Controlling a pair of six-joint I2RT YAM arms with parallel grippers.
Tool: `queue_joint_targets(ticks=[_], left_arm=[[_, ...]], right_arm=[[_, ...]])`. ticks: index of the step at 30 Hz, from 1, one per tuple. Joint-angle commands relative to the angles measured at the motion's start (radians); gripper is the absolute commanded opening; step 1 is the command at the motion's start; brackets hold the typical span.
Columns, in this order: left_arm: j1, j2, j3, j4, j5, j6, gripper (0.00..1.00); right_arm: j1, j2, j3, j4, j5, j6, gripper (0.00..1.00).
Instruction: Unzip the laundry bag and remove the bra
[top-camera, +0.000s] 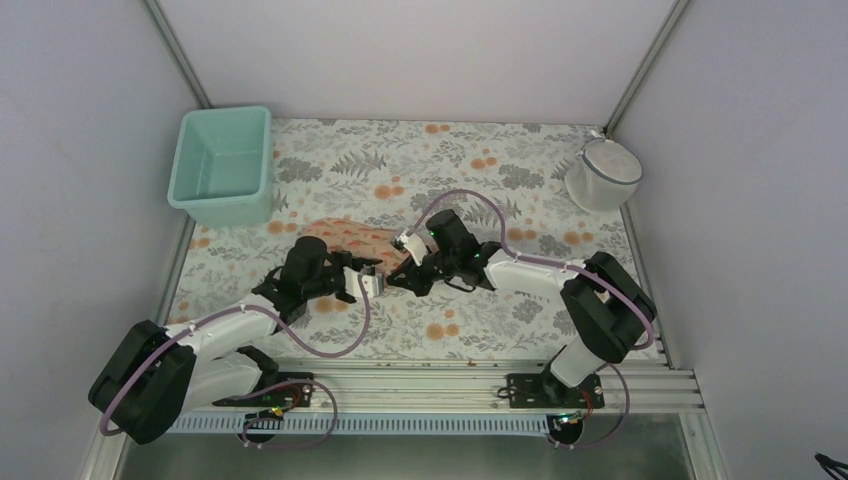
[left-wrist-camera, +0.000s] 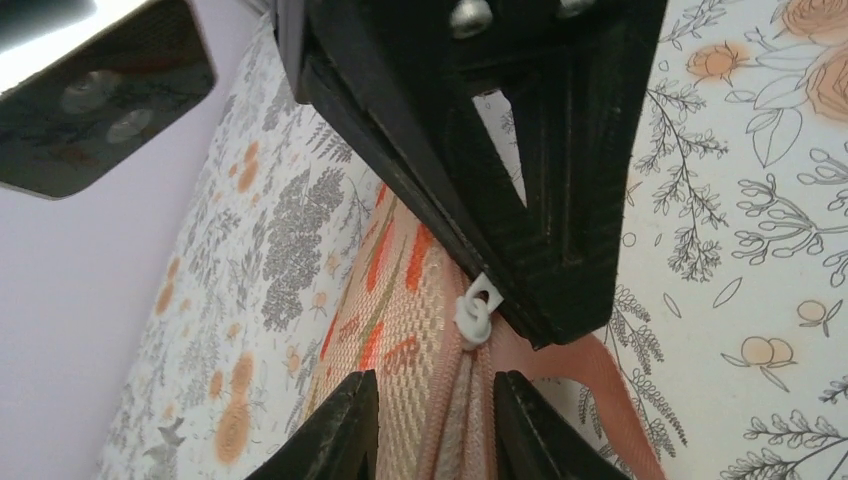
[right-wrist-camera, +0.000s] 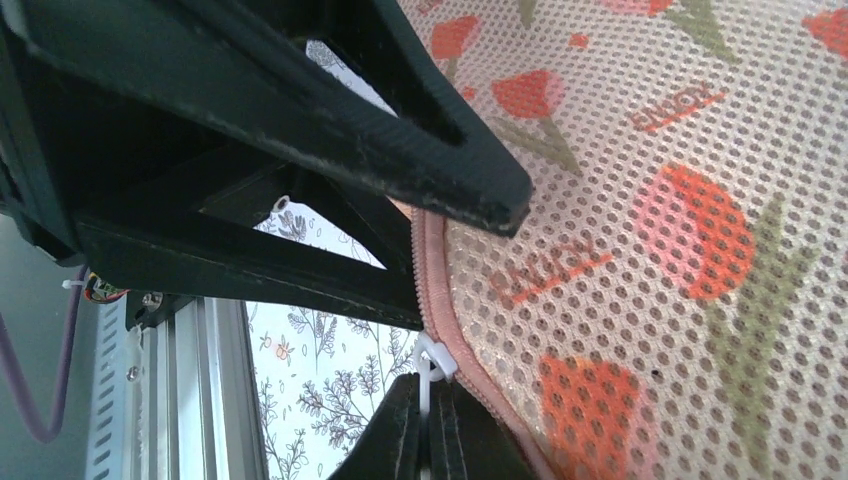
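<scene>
The peach-pink mesh laundry bag (top-camera: 345, 238) with orange-red print lies mid-table between both grippers. My left gripper (top-camera: 362, 277) straddles its pink zip rim (left-wrist-camera: 470, 400), one finger (left-wrist-camera: 335, 430) pressed on the mesh and the other on the zip edge. My right gripper (top-camera: 398, 277) is shut on the white zip pull (right-wrist-camera: 432, 362) at the bag's rim (right-wrist-camera: 430, 270); the pull also shows in the left wrist view (left-wrist-camera: 476, 312) under the right gripper's tips. The zip near the pull looks closed. The bra is hidden.
A teal tub (top-camera: 222, 165) stands at the back left. A white mesh basket (top-camera: 603, 175) stands at the back right. The floral tablecloth (top-camera: 480, 320) surrounds the bag. A metal rail (top-camera: 450, 378) runs along the near edge.
</scene>
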Motion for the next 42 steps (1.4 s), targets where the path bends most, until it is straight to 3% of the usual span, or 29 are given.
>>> queue_joint_targets(ticks=[1, 5, 8, 19, 31, 40, 42], left_arm=[[-0.004, 0.007, -0.008, 0.001, 0.016, 0.033, 0.31], [-0.005, 0.012, -0.012, 0.005, 0.02, 0.042, 0.22], [-0.005, 0.008, -0.012, 0.003, 0.017, 0.044, 0.04], [-0.004, -0.034, -0.05, 0.013, -0.033, 0.132, 0.02], [0.006, -0.066, -0.062, 0.014, -0.039, 0.174, 0.02], [0.134, -0.07, -0.057, -0.071, 0.041, 0.201, 0.03], [0.135, -0.079, -0.046, -0.148, 0.099, 0.218, 0.31]], right_arm=[[0.01, -0.005, 0.034, 0.022, -0.032, -0.019, 0.04], [0.011, -0.012, 0.032, 0.021, -0.033, -0.02, 0.04], [0.01, -0.021, 0.029, 0.022, -0.032, -0.021, 0.04], [-0.097, -0.081, -0.045, -0.012, -0.017, -0.008, 0.04], [-0.25, -0.16, -0.105, -0.073, -0.034, -0.037, 0.04], [-0.226, -0.089, -0.101, -0.069, -0.041, -0.047, 0.04], [-0.191, -0.084, -0.102, -0.025, -0.069, -0.032, 0.04]])
